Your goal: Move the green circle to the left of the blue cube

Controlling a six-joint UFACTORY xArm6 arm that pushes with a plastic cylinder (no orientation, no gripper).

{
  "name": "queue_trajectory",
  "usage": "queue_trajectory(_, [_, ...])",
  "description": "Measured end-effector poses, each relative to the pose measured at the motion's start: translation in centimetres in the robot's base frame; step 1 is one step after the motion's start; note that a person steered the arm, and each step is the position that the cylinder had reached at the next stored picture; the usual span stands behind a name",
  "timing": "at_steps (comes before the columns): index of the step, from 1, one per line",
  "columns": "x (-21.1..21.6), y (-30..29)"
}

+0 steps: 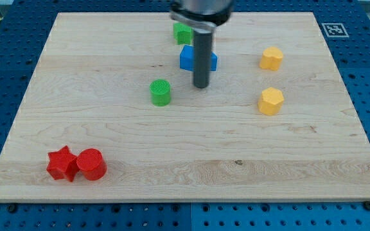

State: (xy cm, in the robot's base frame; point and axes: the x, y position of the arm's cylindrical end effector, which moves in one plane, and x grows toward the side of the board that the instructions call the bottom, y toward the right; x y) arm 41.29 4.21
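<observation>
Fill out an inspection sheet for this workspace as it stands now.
Surface: wooden board on a blue pegboard.
Job's things: green circle lies toward the view's lower left of the blue cube, apart from it.
Clutter: second green block above the blue cube; two yellow blocks at the view's right; red star touching red cylinder at the lower left.
Gripper: none; my tip sits just below the blue cube, to the right of the green circle, touching neither.
Cables: nothing seen.
Surroundings: marker tag at the board's top right corner.
</observation>
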Motion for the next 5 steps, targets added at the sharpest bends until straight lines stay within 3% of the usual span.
queue_trajectory(1, [3.8,0.9])
queue_trajectory(3, [5.2,-8.1])
queue_trajectory(5, [-2.7,-15.9])
